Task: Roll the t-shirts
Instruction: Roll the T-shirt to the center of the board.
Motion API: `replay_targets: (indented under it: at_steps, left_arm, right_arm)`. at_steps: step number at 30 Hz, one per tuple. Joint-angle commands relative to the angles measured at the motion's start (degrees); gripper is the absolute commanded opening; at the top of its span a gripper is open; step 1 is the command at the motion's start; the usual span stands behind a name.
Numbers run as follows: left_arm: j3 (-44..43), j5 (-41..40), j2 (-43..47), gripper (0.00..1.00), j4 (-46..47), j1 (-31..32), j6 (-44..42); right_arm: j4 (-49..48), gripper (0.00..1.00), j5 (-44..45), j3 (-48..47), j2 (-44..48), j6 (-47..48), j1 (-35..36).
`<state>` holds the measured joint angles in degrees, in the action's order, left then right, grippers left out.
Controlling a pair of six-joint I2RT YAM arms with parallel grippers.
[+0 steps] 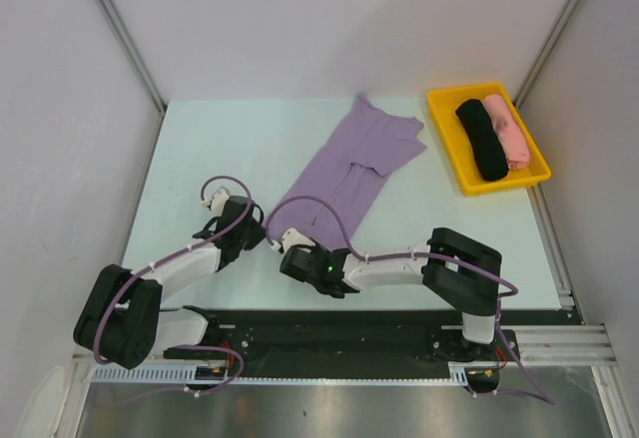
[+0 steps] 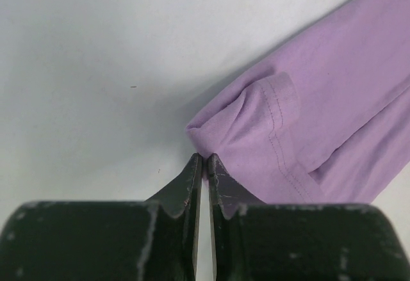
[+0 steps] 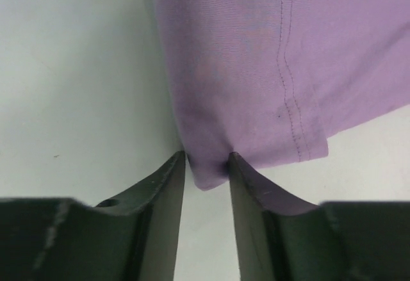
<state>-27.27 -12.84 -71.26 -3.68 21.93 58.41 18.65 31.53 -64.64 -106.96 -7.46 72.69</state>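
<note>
The lavender t-shirt [image 1: 349, 164] lies folded into a long strip running diagonally across the table, its near end between both grippers. My left gripper [image 1: 262, 233] is shut on the strip's near left corner; in the left wrist view its tips [image 2: 205, 159] pinch the edge of the cloth [image 2: 307, 114]. My right gripper [image 1: 283, 248] is closing on the near right corner; in the right wrist view the cloth [image 3: 237, 57] fills the gap between its tips [image 3: 206, 156]. A black rolled t-shirt [image 1: 481, 141] and a pink rolled one [image 1: 506, 131] lie in the tray.
A yellow tray [image 1: 446, 99] stands at the back right of the table. White walls close in the table at the left, back and right. The arm bases sit on a black rail at the near edge.
</note>
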Motion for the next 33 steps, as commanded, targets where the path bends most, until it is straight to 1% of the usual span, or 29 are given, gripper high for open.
replay_targets:
  at_steps: [1,2,4,7,11,12,14,15,19,24,25,27,28,29,30,33]
  left_arm:
    - [-2.3,-0.9,-0.6,0.11,-0.4,-0.4,-1.3]
    - [-2.4,-0.8,-0.6,0.11,-0.7,-0.4,-1.4]
    - [-2.9,-1.2,-0.5,0.11,-1.8,-0.4,-1.5]
    - [-3.2,-2.2,0.8,0.08,-4.8,-0.4,-2.6]
    - [-2.1,-4.0,4.5,0.05,-9.0,-0.6,-3.7]
    - [-1.7,-4.5,6.8,0.04,-9.8,-0.5,-4.0]
    - [-0.6,-5.6,9.4,0.04,-12.7,-0.7,-4.2]
    - [-0.2,-5.9,12.2,0.04,-13.4,-0.6,-4.4]
    - [1.4,-6.5,16.4,0.04,-16.0,-0.6,-5.3]
    - [1.5,-5.2,16.2,0.06,-16.2,-0.6,-6.8]
    - [1.8,-4.7,16.2,0.08,-16.0,-0.6,-6.9]
    - [1.7,-3.8,15.9,0.20,-16.3,-0.6,-7.0]
    - [1.5,-3.2,16.1,0.26,-16.8,-0.6,-7.0]
    - [2.3,-1.3,18.3,0.49,-16.9,-0.4,-6.2]
    - [2.7,-0.4,19.3,0.52,-16.7,-0.5,-5.9]
    - [4.9,2.5,22.6,0.53,-16.7,0.8,-3.3]
  right_arm:
    - [0.5,0.34,-0.5,2.4,0.3,-0.3,-1.0]
    - [0.2,0.26,-1.3,2.4,0.8,-0.2,-1.2]
    - [-0.1,0.19,-3.1,2.7,2.6,0.2,-1.1]
    - [0.2,0.12,-6.9,2.8,4.8,0.0,-1.0]
    - [1.7,0.08,-13.8,2.8,9.1,-1.2,-0.4]
    - [2.0,0.08,-14.6,2.8,9.7,-1.4,-0.1]
    - [3.0,0.07,-18.1,2.8,10.5,-2.3,0.5]
    - [3.3,0.06,-19.1,2.8,11.2,-2.7,0.5]
    - [4.1,0.06,-24.2,2.8,11.2,-4.1,0.0]
    - [3.3,0.05,-28.9,2.7,9.1,-6.1,-2.2]
    - [2.9,0.05,-29.8,2.8,8.7,-6.3,-2.7]
    - [2.4,0.05,-31.0,2.8,8.4,-6.9,-3.5]
    - [2.2,0.05,-32.9,2.8,8.3,-7.5,-4.4]
    - [1.7,0.05,-35.5,2.8,8.2,-8.2,-5.7]
    - [1.6,0.05,-36.3,2.8,8.2,-8.4,-6.1]
    - [1.2,0.05,-38.6,2.9,7.6,-9.1,-7.7]
